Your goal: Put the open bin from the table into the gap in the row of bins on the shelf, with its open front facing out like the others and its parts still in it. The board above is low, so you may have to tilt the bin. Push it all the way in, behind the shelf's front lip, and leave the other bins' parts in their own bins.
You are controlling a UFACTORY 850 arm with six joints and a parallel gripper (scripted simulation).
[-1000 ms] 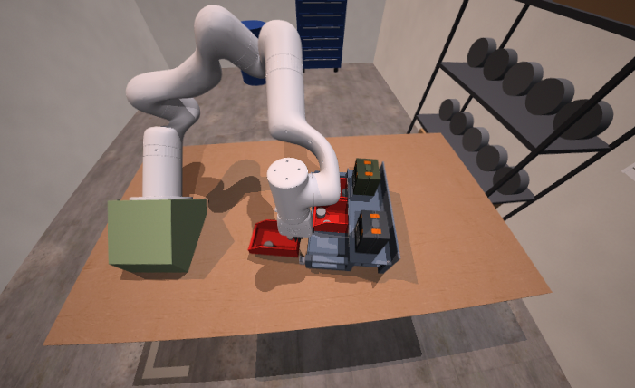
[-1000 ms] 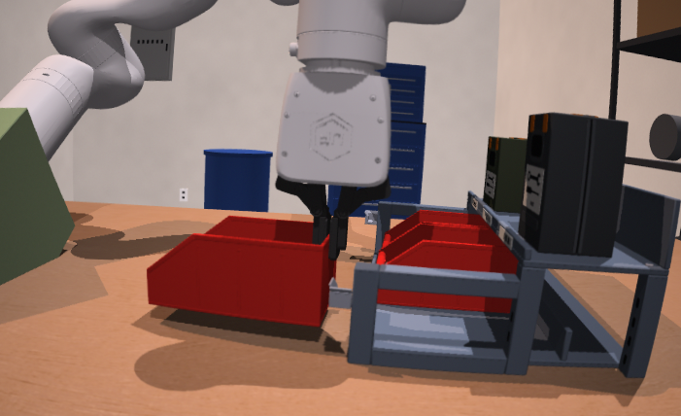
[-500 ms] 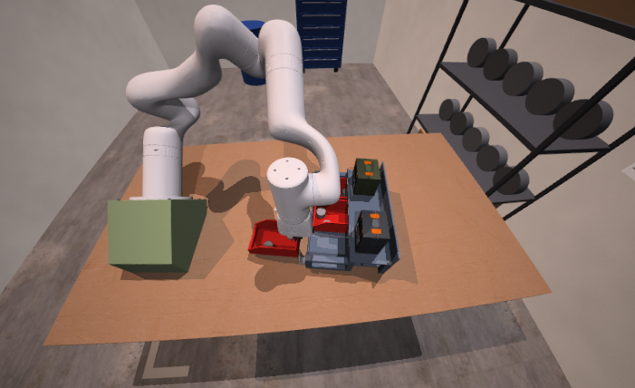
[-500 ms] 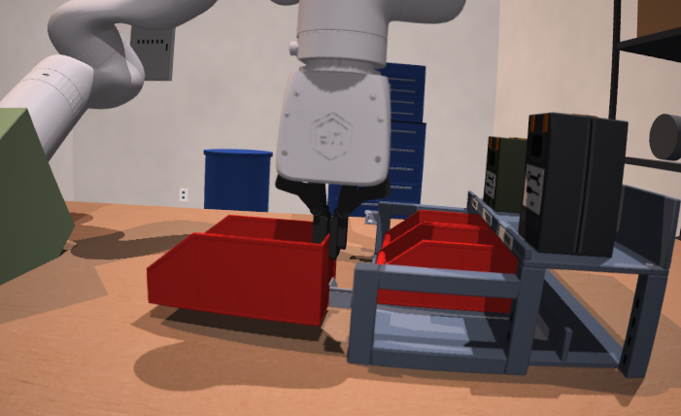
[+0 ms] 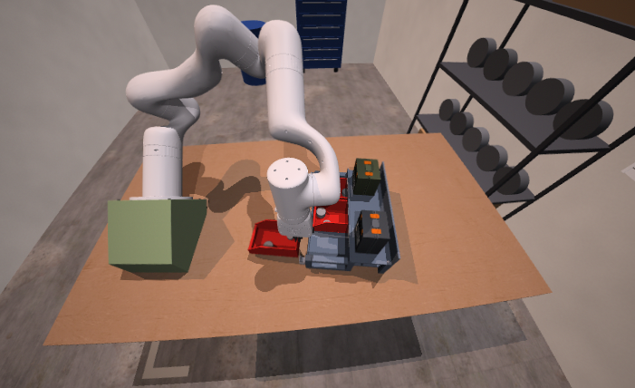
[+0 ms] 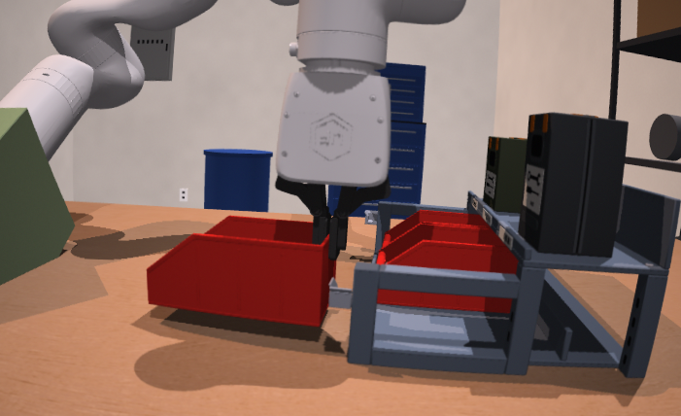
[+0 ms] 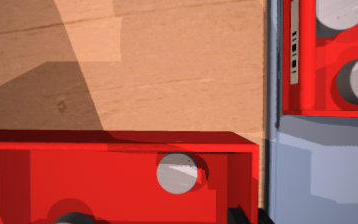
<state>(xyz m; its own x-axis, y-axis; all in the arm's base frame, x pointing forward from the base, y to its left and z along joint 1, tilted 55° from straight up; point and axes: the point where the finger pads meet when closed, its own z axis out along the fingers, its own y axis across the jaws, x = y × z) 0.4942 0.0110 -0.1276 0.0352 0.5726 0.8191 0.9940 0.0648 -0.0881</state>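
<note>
Just above wood-grain table point(image 6: 99, 371): glossy red open bin point(image 6: 239, 276), boxy, long axis 3–9 o'clock, lifted at both ends. Gripper point(image 6: 331, 226) pinches its thin end wall beside grey shelf point(image 6: 448, 281).

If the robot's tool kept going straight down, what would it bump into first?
The tool points straight down, its fingers already clamped on the red bin's end wall. Going on, it would probably press that bin, now lifted, down onto the wooden table.
</note>
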